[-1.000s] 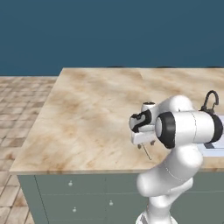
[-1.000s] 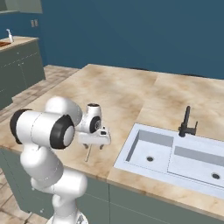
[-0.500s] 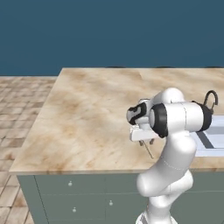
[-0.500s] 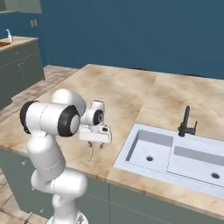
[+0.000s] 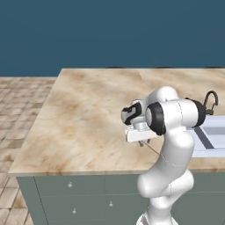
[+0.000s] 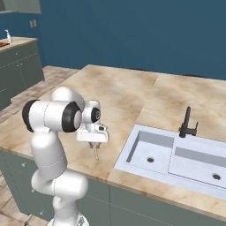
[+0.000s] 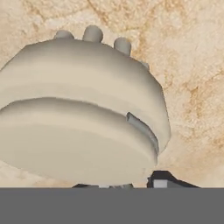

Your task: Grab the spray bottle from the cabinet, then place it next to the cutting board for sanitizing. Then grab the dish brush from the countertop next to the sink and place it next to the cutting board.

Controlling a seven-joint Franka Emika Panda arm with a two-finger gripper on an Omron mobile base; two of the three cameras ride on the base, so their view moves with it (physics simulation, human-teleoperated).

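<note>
Beige marble surface (image 6: pixel 123 95) before a dark blue wall carries a white 2-basin sink (image 6: pixel 176 154), both basins bare; fingers (image 6: pixel 93 145) clamp the dish brush (image 7: pixel 83 118), lifted just above the surface.

arm swung further in over the counter; gripper (image 6: pixel 93 142) closed in on the dish brush (image 6: pixel 96 151) | brush now hanging off the countertop (image 6: pixel 110 101)

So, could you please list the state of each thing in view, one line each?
dish brush: off the counter, between the gripper's fingers, handle hanging down.
gripper: closed on the dish brush.
sink: empty, dry.
faucet: no water running.
counter: bare marble top.
</note>
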